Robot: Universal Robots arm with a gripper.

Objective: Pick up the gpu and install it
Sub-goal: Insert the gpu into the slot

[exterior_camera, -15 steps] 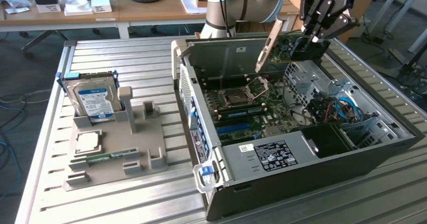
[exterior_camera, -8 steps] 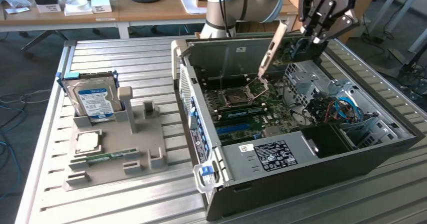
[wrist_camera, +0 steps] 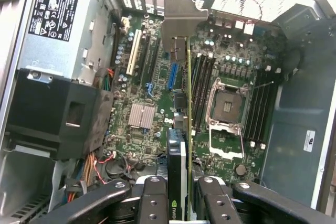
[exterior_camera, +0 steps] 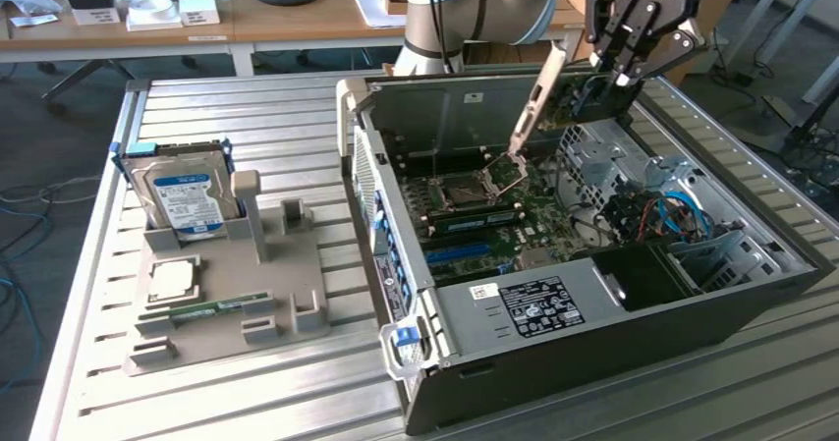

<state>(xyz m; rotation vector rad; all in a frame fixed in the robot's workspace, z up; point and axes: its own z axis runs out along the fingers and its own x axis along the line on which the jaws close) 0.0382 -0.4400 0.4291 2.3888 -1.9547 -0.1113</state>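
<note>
**Operator:** Which step am I in?

**Spotter:** You are between pickup and install. The fingers (wrist_camera: 152, 199) of the gripper (exterior_camera: 614, 73) are clamped on the gpu (exterior_camera: 577, 102), one on each face. The card hangs on edge above the open case (exterior_camera: 525, 362). It is clear of the motherboard (exterior_camera: 512, 215) on the case floor, so I judge it picked up but not seated.

**Operator:** What does seating it call for?

**Spotter:** Alignment, as I read it. From the wrist, the card's edge runs across the inside of the case close to the blue slot (wrist_camera: 172, 77), with the memory slots (wrist_camera: 202, 87) just beside it. I cannot tell whether it sits exactly over a slot. The silver bracket (wrist_camera: 181, 19) must meet the case's rear wall as the connector meets its slot. You therefore need the card square and upright, and in the exterior view it looks tilted.

**Operator:** How much room do I have?

**Spotter:** Little inside the case. The CPU socket (wrist_camera: 226, 108) flanks the card's line on one side and the small heatsink (wrist_camera: 142, 116) on the other. The power supply (wrist_camera: 50, 14) sits by the rear wall, and loose cables (exterior_camera: 655, 215) lie toward the end of the case away from the bracket. The case walls are thin sheet-metal edges that could catch the bracket. Above the case rim you have open room.
</note>
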